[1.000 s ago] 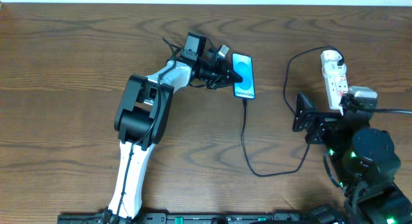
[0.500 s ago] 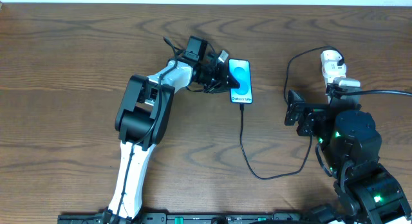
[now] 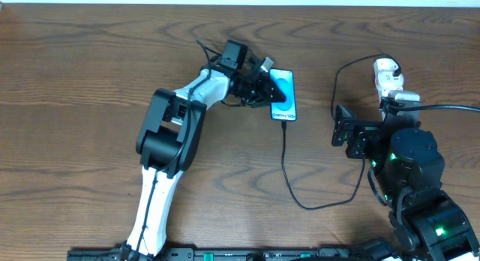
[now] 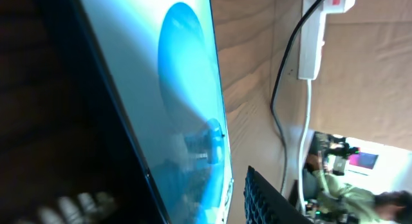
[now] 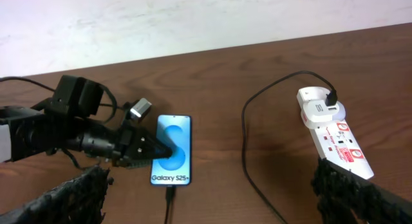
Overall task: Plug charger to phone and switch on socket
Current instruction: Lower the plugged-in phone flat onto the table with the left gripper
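The phone [image 3: 283,95] lies screen up on the table, its blue screen filling the left wrist view [image 4: 174,89]. The charger cable [image 3: 286,163] has its tip in the phone's lower end and loops round to a white plug [image 5: 331,95] in the socket [image 5: 333,130]. My left gripper [image 3: 264,91] is at the phone's left edge with its jaws parted; one finger [image 4: 264,198] stands clear of the screen, with wood showing between. My right gripper [image 3: 346,133] is open and holds nothing. It hovers below the socket [image 3: 388,75], whose near end my arm hides in the overhead view.
The socket's thick white cord [image 4: 308,114] runs beside the black cable [image 4: 280,89]. The right arm's body [image 3: 412,163] fills the table's lower right, and the left arm [image 3: 169,133] stretches up from the front edge. A pale wall [image 5: 193,18] borders the far side.
My left gripper's jaws have parted at the phone's edge, and the phone has shifted slightly. My right arm moved up and left toward the socket, then held still.
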### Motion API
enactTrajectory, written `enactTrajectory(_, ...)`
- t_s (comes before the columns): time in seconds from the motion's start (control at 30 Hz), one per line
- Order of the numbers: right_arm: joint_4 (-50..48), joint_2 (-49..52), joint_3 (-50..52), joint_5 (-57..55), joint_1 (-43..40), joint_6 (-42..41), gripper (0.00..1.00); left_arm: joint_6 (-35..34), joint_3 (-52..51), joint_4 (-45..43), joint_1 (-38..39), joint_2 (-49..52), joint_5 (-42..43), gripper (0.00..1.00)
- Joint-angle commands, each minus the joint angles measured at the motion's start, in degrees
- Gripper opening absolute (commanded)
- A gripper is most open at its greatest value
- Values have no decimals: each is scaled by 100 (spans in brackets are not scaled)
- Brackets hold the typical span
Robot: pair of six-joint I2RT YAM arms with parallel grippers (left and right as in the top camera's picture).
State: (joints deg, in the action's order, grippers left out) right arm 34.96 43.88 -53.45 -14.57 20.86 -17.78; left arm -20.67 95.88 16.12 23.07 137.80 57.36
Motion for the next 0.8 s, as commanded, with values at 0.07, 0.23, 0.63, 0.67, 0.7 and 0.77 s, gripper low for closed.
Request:
enactTrajectory(0.07, 87, 2, -4, 15, -31, -66, 99, 240, -7, 470, 188, 24, -1462, 38)
enactTrajectory(0.23, 85, 2, -4, 44, -31, -66, 99, 238, -7, 953, 175, 24, -1998, 39)
enactTrajectory(0.63, 85, 376, -4, 166, -31, -260, 99, 413, -7, 938, 170, 22, -1827, 58)
enactTrajectory(0.67, 83, 376, -4, 166, -31, -260, 99, 409, -7, 935, 170, 22, -1912, 58)
enactTrajectory(0.7, 83, 376, -4, 166, -31, -260, 99, 411, -7, 935, 170, 22, -1971, 59)
enactTrajectory(0.77, 85, 376, -4, 210, -31, -260, 99, 409, -2, 935, 160, 11, -2175, 59)
